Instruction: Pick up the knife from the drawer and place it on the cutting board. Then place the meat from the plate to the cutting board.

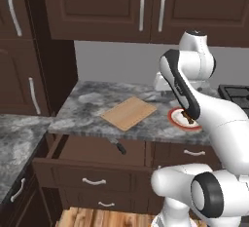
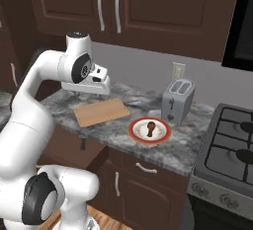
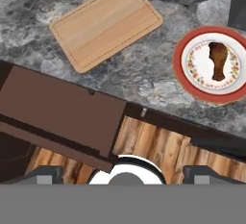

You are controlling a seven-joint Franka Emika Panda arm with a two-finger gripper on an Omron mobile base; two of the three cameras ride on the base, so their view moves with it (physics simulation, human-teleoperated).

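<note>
Raised high above the grey marbled stone counter (image 1: pixel 92 105), bent at the elbow, white arm's two-finger gripper (image 3: pixel 122 172) aimed down, dark tips spread wide with nothing between them. Pulled out below the counter edge: wide, shallow dark-brown wooden drawer (image 1: pixel 87 170) with curved silver handle, holding a small slim black-handled knife (image 1: pixel 120 147) near its right side. On the counter: flat rectangular light-tan wooden cutting board (image 3: pixel 105 24), bare on top. Just beside it, apart: round white plate with red-orange rim (image 3: pixel 178 64), carrying a small brown drumstick-shaped piece of meat (image 3: pixel 218 60). Knife well below the gripper; board and plate beneath and ahead. Behind the plate, silver toaster (image 2: pixel 177 100).
</note>
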